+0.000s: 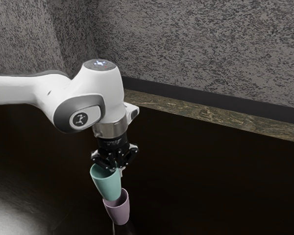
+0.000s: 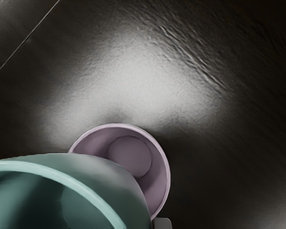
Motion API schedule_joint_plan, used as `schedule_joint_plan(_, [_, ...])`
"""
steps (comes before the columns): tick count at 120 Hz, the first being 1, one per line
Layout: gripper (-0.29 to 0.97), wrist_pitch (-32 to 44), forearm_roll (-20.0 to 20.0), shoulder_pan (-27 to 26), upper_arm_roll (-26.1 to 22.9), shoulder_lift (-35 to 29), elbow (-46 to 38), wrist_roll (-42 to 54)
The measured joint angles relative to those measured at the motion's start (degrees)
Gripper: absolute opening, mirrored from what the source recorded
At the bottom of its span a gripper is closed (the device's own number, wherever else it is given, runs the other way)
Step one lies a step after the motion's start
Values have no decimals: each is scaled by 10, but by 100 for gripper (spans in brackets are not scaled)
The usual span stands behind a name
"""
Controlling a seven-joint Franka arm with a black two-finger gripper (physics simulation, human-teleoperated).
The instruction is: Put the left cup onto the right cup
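The black two-finger gripper pinches the rim of the tilted teal plastic cup, which hangs under it. The base of this cup sits at the mouth of the pale purple plastic cup, which stands on the dark table. To finish well, I think the hand should bring the teal cup upright, centre it over the purple opening, lower it slowly, and only then release.
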Motion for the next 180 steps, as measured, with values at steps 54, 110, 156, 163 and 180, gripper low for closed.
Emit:
schedule_joint_plan(54, [-10,11,-2,0,1,10,-4,-27])
schedule_joint_plan(110, [-11,16,-2,1,1,20,-4,-39])
schedule_joint_plan(156, [-11,23,-1,3,1,27,-3,-42])
schedule_joint_plan(163, [-11,24,-1,3,1,29,-2,-42])
schedule_joint_plan(180, [-11,29,0,5,1,38,1,-39])
